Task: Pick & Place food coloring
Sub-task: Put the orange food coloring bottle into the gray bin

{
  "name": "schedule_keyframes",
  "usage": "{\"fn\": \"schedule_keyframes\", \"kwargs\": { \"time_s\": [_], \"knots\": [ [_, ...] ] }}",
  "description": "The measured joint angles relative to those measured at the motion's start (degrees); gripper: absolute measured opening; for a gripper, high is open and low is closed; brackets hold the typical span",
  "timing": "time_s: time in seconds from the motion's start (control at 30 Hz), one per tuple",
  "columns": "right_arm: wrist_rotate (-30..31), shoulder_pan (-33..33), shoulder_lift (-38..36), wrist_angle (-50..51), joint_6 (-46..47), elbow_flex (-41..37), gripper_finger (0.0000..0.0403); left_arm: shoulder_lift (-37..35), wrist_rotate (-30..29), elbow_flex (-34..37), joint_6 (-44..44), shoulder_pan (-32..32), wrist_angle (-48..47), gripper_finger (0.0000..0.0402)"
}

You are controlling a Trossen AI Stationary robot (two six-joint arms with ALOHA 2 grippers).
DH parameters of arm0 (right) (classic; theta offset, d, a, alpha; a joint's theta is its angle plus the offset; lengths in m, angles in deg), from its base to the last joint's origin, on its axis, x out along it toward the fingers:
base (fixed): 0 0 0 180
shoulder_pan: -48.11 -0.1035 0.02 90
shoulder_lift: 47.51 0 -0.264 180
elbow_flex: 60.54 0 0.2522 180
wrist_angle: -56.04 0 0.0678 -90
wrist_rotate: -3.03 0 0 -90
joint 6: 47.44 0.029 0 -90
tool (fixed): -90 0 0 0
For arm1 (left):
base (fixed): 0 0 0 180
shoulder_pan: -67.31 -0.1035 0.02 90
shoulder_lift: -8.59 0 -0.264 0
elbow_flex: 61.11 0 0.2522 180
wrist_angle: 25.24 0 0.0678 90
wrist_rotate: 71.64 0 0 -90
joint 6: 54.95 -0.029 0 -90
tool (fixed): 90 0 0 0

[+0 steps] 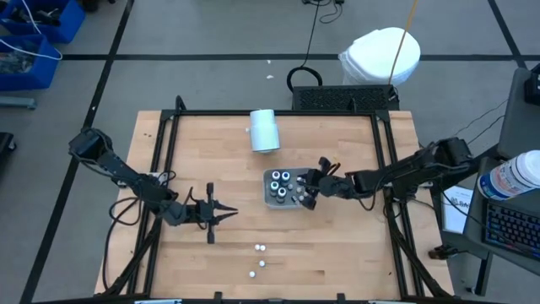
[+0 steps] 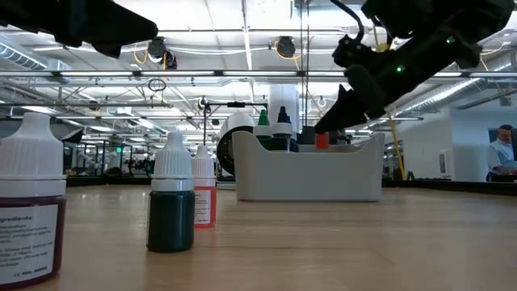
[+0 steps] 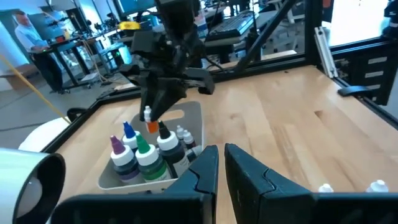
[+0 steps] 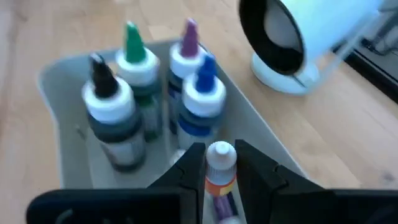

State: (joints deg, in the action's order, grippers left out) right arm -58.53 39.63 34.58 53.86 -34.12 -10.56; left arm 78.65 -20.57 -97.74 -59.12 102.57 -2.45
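Right gripper (image 4: 219, 168): I pinch a small orange-labelled bottle (image 4: 220, 167) upright, directly above the tray's (image 1: 268, 191) right end.
Left gripper (image 1: 226, 214): pressed together, farther, mid-table.

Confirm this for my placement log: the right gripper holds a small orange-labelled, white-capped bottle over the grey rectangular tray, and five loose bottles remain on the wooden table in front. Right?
Not quite: four loose bottles remain on the wooden table, not five, as the high view shows. The right gripper does hold the small orange-labelled, white-capped bottle over the grey rectangular tray.
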Motion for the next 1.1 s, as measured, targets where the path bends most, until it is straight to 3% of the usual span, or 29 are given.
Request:
{"fn": "schedule_keyframes", "kwargs": {
  "time_s": [0.3,1.1],
  "knots": [
    [-0.4,2.7,6.1,-4.2,-0.7,0.0,0.0056,0.0,0.3,0.0,1.5,-1.3,-0.5,0.0037],
    [-3.2,4.3,6.0,-5.8,-0.6,0.0,0.0061,0.0,0.4,0.0,1.5,-1.3,-0.4,0.0037]
  ]
}}
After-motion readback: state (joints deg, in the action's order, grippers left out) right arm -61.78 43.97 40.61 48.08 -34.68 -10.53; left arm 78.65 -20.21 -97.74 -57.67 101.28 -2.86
